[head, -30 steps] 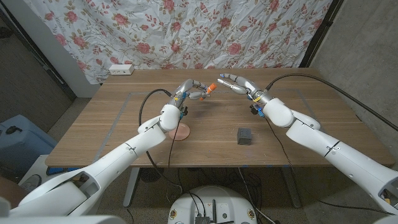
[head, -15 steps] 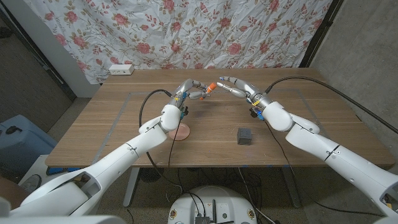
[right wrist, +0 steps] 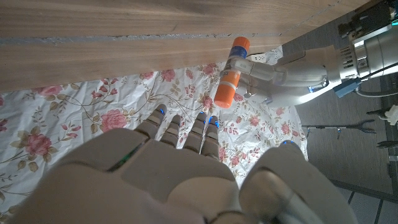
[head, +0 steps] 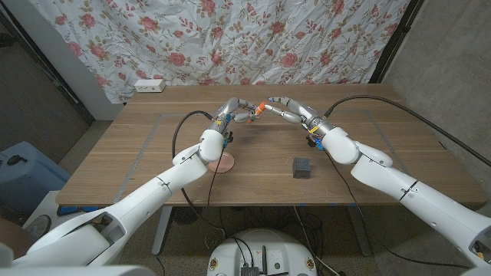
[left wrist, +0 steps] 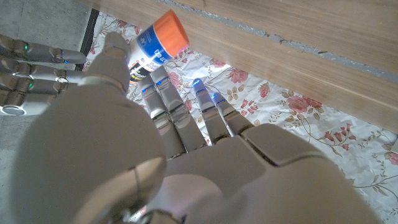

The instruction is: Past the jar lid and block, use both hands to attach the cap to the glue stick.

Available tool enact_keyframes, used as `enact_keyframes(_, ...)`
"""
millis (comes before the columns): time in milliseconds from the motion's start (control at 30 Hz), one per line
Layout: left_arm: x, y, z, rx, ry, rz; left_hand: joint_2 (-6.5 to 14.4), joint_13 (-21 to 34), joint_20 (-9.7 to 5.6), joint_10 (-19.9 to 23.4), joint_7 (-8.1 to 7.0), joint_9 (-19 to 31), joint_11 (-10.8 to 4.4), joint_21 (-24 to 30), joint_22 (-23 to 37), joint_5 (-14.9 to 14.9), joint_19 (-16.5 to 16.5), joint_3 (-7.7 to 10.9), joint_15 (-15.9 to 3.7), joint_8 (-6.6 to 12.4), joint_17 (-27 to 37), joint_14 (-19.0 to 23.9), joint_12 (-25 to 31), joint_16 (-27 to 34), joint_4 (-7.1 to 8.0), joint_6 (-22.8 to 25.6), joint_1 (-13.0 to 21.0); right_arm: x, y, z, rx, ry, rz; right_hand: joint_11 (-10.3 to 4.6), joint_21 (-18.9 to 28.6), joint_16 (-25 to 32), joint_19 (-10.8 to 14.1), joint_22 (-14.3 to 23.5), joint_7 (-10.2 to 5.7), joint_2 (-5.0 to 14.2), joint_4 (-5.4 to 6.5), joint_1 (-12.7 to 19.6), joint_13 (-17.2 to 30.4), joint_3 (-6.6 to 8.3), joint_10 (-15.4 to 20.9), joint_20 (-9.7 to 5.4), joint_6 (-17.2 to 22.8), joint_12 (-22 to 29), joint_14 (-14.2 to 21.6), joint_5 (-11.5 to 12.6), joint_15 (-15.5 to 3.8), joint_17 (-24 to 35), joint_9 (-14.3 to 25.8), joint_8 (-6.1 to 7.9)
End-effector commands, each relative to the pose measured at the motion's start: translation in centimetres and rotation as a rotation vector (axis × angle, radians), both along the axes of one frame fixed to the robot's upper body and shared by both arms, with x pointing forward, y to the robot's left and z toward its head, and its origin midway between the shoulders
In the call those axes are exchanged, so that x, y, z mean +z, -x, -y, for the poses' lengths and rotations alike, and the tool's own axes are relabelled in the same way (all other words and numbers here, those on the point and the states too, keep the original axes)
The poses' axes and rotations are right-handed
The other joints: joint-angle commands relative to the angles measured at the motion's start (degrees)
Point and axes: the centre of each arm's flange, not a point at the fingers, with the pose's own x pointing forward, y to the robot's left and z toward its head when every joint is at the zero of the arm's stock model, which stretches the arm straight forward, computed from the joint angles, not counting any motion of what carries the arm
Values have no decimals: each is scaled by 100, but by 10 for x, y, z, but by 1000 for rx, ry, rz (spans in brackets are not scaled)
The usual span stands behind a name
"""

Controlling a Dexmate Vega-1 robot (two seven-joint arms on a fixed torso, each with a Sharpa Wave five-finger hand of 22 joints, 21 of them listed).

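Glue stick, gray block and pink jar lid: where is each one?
glue stick [head: 259, 109], head view, its orange end between the hands.
gray block [head: 302, 167], head view, its top face.
pink jar lid [head: 224, 162], head view, its visible rim.

An improvised robot test room, more lab corner than home. A plain wooden table [head: 253, 165] stands on bare metal legs, with thin tape lines marking out a rectangular work area on its top. Behind its far edge hangs a creased floral cloth [head: 230, 38], pinned up as a backdrop rather than fitted as a curtain. A white power strip [head: 149, 85] lies at the far left corner of the table. Black cables [head: 399, 107] run loose across the tabletop to the robot arms. Bare grey walls show to the left and right, and a blue container [head: 19, 172] sits on the floor at left.
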Motion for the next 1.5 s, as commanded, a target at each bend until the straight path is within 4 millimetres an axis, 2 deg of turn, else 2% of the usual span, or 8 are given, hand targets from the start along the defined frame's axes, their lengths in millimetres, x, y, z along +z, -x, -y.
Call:
enact_keyframes(33, -1, 0, 1, -7, 1, 4, 401, 32, 8, 129, 194, 66, -84, -7, 17, 36, 41, 2, -570, 40, 17, 53, 21, 19, 34, 261, -130, -2, 1, -8, 0, 39, -8, -20, 3, -21, -33, 27, 11, 85, 44, -26, 14, -12, -29, -7, 2, 35, -62, -33, 1, 2, 4, 29)
enact_keyframes(1500, 0, 3, 2, -6, 4, 9, 419, 33, -3, 165, 194, 66, -87, -3, 17, 41, 54, 13, -595, 46, 17, 54, 31, 19, 15, 284, -86, -6, 4, -18, -13, 126, -5, -6, 35, 3, -20, 25, 12, 211, 55, -141, 14, -8, 75, -23, 126, 77, -28, -62, -49, -27, 3, 79)
